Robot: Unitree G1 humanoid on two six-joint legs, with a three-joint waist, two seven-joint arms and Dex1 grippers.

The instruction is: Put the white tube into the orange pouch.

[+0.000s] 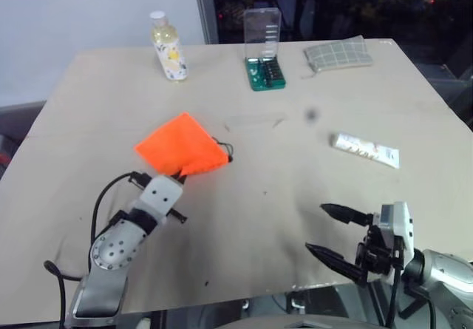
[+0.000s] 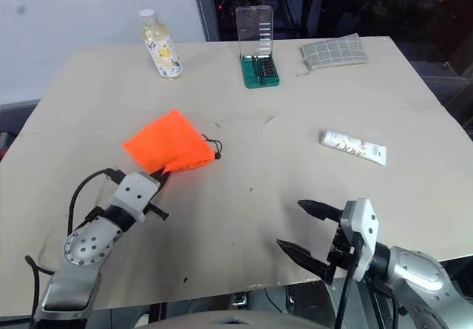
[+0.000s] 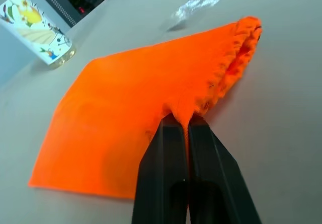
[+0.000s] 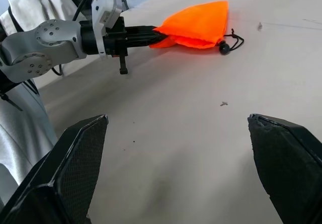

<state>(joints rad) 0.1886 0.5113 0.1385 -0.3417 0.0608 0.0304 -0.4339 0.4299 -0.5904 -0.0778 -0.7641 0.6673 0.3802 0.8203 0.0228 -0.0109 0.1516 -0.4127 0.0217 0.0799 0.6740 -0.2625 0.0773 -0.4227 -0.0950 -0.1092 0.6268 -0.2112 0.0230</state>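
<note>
Fingers of the left gripper [image 3: 187,126] pinched the near edge of the orange pouch [image 1: 181,146]. Well right of that pouch lay the white tube [image 1: 365,150]; the right gripper [image 1: 334,232] stood wide, empty.

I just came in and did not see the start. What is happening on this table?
The robot's left gripper is shut on the near edge of the orange pouch, which lies on the table. The right gripper is open and holds nothing, low over the near side of the table. The white tube lies untouched on the right, so it is not yet in the pouch. A bottle, a green case and a checked pouch sit along the far edge.
</note>
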